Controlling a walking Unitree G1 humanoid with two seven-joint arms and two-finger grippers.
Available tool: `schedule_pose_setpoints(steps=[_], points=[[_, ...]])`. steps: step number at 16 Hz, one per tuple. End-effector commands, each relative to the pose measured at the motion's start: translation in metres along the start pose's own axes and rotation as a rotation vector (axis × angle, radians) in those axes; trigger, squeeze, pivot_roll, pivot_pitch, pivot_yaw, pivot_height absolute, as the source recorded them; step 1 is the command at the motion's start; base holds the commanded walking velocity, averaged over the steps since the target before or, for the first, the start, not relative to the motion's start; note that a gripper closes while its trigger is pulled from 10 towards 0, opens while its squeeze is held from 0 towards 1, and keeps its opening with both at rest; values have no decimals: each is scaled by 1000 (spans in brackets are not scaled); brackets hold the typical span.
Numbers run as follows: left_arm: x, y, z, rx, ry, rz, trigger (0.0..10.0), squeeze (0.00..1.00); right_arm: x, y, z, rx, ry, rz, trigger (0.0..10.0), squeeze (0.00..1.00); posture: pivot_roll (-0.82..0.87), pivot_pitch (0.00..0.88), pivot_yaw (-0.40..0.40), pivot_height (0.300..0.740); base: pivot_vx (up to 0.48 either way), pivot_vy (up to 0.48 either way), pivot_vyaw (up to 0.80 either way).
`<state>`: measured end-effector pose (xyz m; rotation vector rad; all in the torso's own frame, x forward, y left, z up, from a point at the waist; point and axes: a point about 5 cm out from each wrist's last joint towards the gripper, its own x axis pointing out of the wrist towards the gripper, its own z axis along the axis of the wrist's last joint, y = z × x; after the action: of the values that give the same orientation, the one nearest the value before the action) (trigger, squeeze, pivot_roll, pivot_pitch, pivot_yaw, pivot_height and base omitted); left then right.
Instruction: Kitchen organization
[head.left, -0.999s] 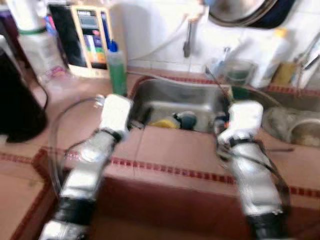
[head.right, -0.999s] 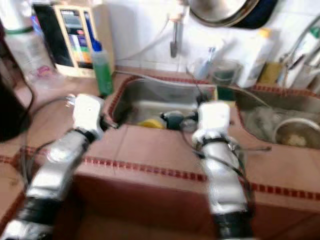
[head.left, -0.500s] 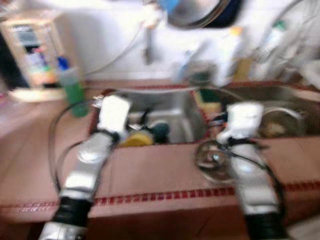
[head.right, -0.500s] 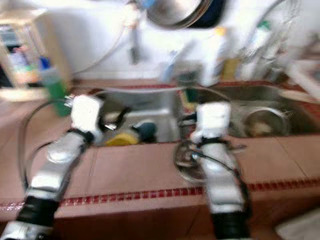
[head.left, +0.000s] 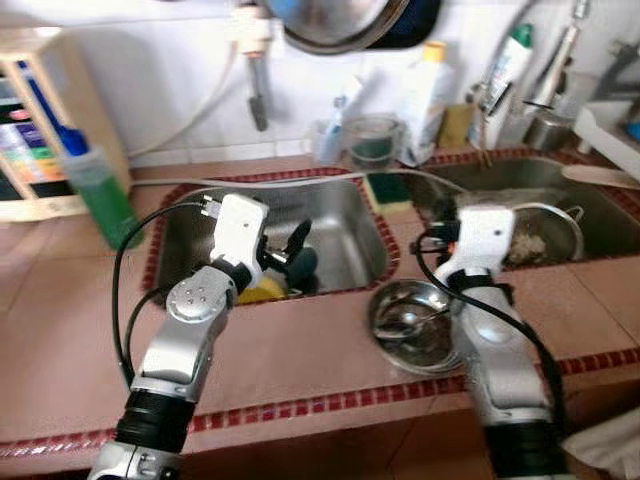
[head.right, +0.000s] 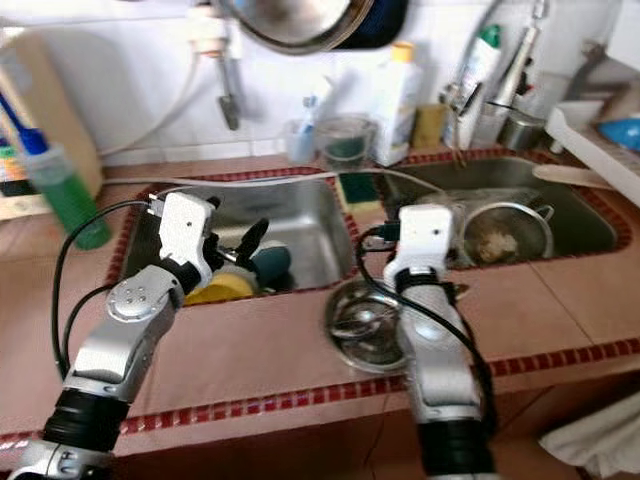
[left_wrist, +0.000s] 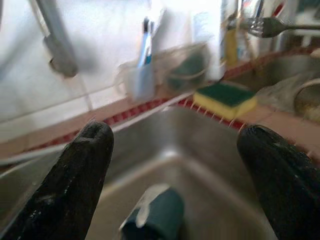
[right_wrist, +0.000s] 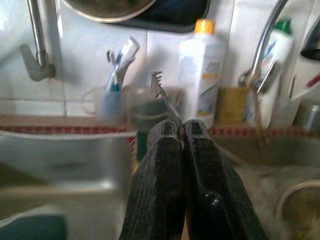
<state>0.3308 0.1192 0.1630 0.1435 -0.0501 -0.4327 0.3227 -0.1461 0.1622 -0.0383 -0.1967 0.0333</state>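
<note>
My left gripper hangs open over the left sink, its fingers wide apart with nothing between them. Below it in the sink lie a teal cup and a yellow object. My right gripper is shut on a metal fork, whose tines stick out past the fingertips; it hovers near the divider between the two sinks. A steel bowl sits on the tiled counter just beside the right arm.
A green-and-yellow sponge lies on the divider. The right sink holds a metal strainer. A green soap bottle stands at the left, with a white bottle and toothbrush cup along the wall. A pan hangs above.
The whole view has swung to the right and sharpened, bringing the right sink and the steel bowl into sight. Both arms keep the same pose in the picture.
</note>
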Motion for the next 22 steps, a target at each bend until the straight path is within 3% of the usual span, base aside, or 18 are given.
schedule_pose_setpoints(steps=[1,2,4,5,7,9,13,18,22], points=[[3,-1,14,40,-34,-3,10000,0,3,-6,0,24,24,-25,10000,0,-188,0,30,740,0,0,0],[3,-3,19,105,-60,-9,10000,0,3,-6,3,10,-1,-7,10000,0,-187,0,32,740,0,0,0],[7,-3,23,73,-40,18,10000,0,2,-6,2,-14,14,24,10000,0,-183,18,32,740,0,0,0],[9,-4,27,82,-7,11,10000,0,2,-8,5,57,31,59,10000,0,-183,38,33,740,0,0,0],[12,-6,36,63,-7,2,10000,0,3,-12,12,83,22,103,10000,0,-182,61,34,740,0,0,0],[19,-6,52,79,-17,-29,10000,0,11,-20,24,51,-5,148,10000,0,-188,109,40,740,0,0,0],[24,0,62,129,-10,-60,10000,0,21,-18,38,2,-18,257,10000,0,-182,182,36,740,0,0,0],[21,21,63,226,36,-66,10000,0,34,-12,39,0,65,405,10000,0,-170,268,24,740,0,0,0],[17,21,66,225,38,-117,10000,0,47,-17,40,-23,143,465,10000,0,-151,305,16,740,0,0,0]])
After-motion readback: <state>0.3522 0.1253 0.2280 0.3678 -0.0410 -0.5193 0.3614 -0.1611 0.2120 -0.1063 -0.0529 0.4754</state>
